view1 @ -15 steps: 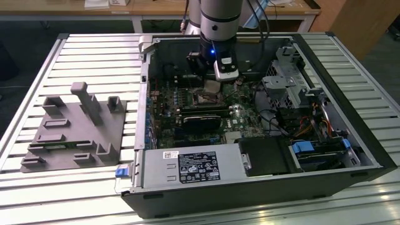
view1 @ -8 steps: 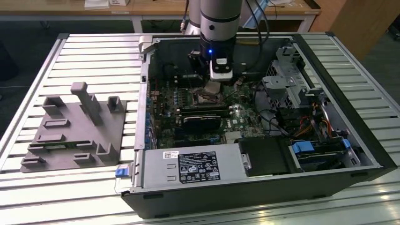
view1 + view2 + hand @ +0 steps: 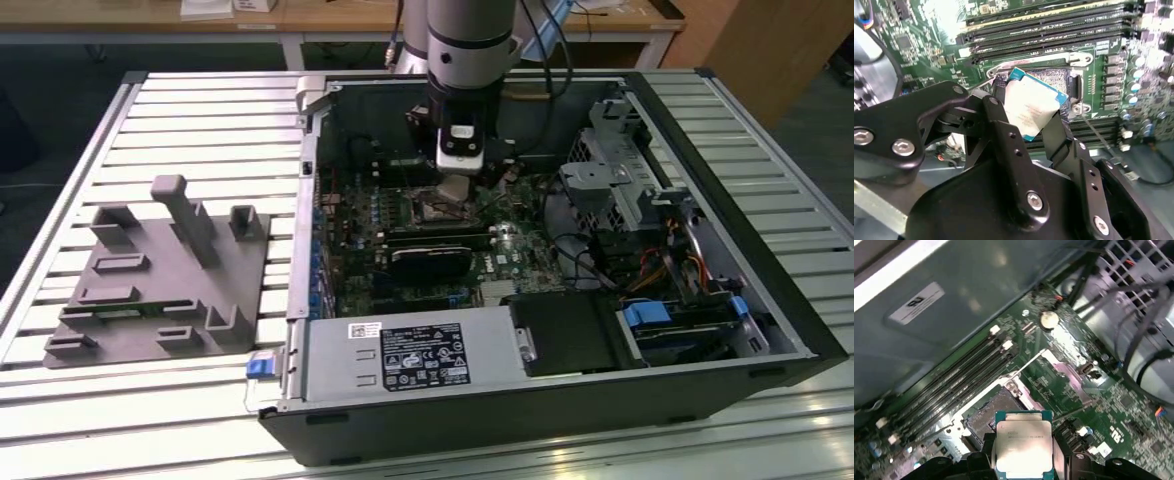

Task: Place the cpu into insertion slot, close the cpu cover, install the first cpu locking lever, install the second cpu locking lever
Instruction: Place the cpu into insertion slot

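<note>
**Operator:** What is the pincer doing?

**Spotter:** Your black two-finger gripper (image 3: 1029,114) is clamped on the small flat square cpu (image 3: 1031,102) with the pale silvery-grey face, one finger on each side edge. In the first wrist view the cpu (image 3: 1024,445) hangs over the near edge of the small square dark insertion slot (image 3: 989,412) with its silvery rim, and it is not seated there.

**Operator:** And around the slot?

**Spotter:** Green circuit board (image 3: 1114,405), with the long narrow black memory slots (image 3: 954,382) running just beside the socket.

**Operator:** Where does all this sit?

**Spotter:** In the exterior view, your grey arm (image 3: 467,40) reaches down into an open black computer case (image 3: 534,410) lying on its side on a pale slatted metal table (image 3: 160,130). A grey moulded fixture block (image 3: 154,275) with upright posts sits on the slats at the exterior view's left, apart from the case. Behind the table you have light wooden desks (image 3: 334,20) and a dark floor.
</note>
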